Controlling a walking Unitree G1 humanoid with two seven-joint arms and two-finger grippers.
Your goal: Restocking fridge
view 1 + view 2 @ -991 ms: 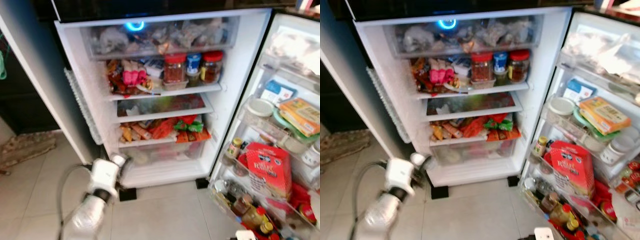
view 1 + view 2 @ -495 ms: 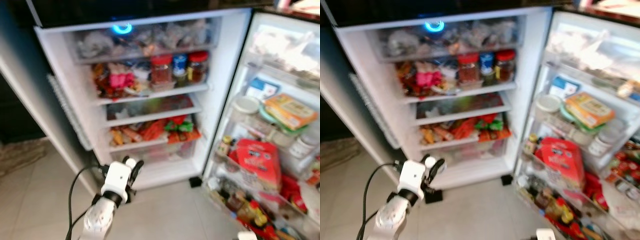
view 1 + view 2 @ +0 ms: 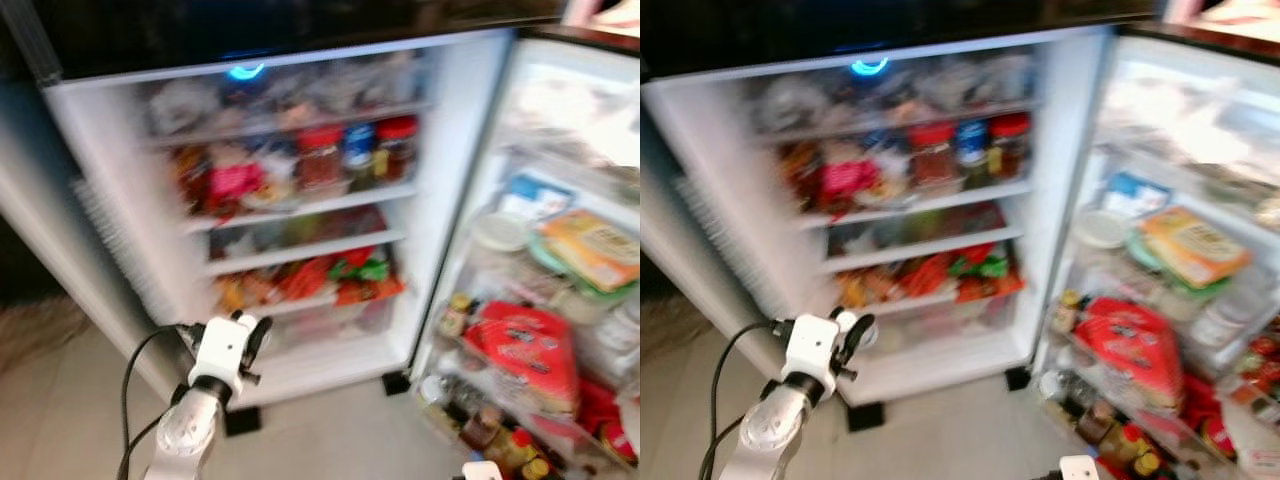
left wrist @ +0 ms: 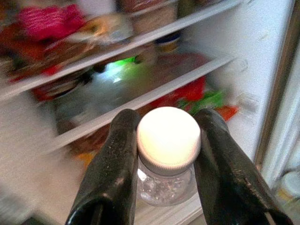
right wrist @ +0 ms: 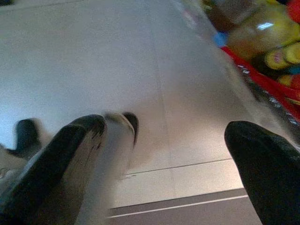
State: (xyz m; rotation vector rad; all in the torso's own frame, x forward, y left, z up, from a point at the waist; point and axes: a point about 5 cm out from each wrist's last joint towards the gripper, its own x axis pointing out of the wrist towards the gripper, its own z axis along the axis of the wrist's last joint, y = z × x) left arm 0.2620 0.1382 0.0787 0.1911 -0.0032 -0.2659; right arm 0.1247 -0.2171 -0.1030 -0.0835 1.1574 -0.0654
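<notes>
Your left tool (image 4: 166,164) is clenched on a white-lidded jar (image 4: 168,140), now raised from low near the floor to the fridge's (image 3: 455,180) bottom drawer front, facing the shelves (image 3: 300,250); you're closing in to place it. Your right tool (image 5: 164,154) hangs released over the tiled floor (image 5: 140,70). Every shelf but the middle one looks crowded, the door racks (image 3: 560,330) too.

A pale tiled floor (image 3: 330,445) lies in front, a dark cabinet (image 3: 20,270) stands at the left, with a patterned rug (image 3: 35,335) below it
</notes>
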